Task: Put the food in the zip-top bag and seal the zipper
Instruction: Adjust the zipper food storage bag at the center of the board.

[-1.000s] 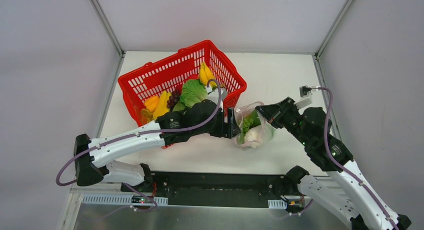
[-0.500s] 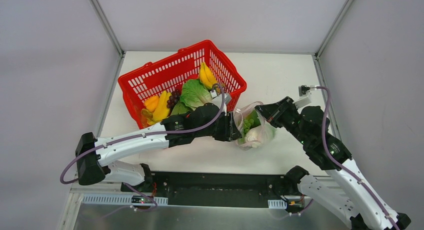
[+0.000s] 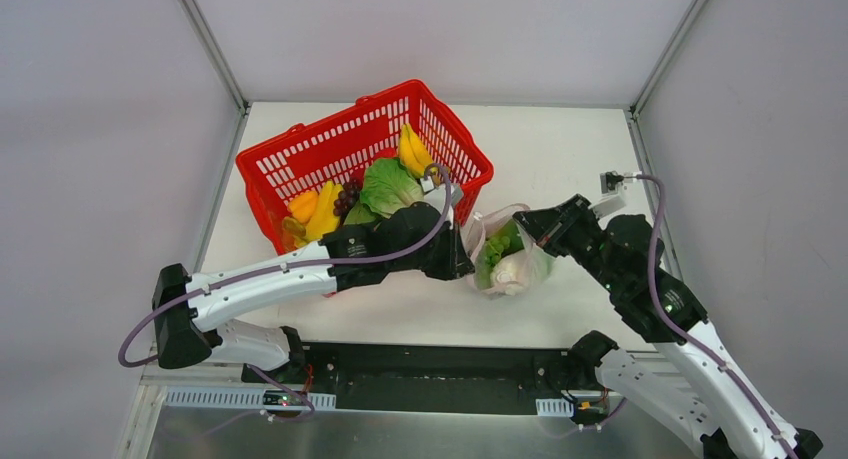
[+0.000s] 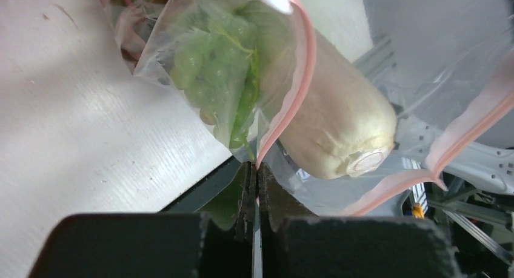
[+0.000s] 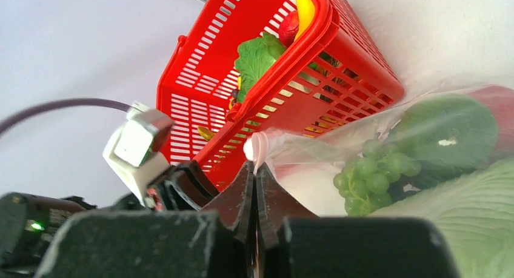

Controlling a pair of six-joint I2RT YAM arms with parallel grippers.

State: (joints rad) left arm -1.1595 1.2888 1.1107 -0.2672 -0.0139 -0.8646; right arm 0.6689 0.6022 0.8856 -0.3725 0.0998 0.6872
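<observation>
The zip-top bag [image 3: 508, 255] is held up between my two arms, clear and floppy. It holds green grapes [image 4: 209, 72], a long white cabbage [image 4: 339, 120] and a dark green vegetable [image 5: 451, 129]. My left gripper [image 4: 257, 169] is shut on the pink zipper [image 4: 292, 99] at the bag's left edge. On the opposite side, my right gripper [image 5: 254, 167] is shut on the bag's pink rim. In the top view the left gripper [image 3: 462, 262] and right gripper [image 3: 532, 226] flank the bag. More food, bananas [image 3: 412, 151] and leafy greens [image 3: 386, 186], sits in the basket.
A red mesh basket [image 3: 300, 149] stands at the back left, just behind my left arm and close to the bag. The table's near edge [image 3: 430, 341] runs below the bag. Enclosure walls and posts border the table on both sides.
My left gripper moved in to the bag's left edge and shut on the zipper strip. The bag's mouth now stands a little wider. The right gripper kept its hold.
</observation>
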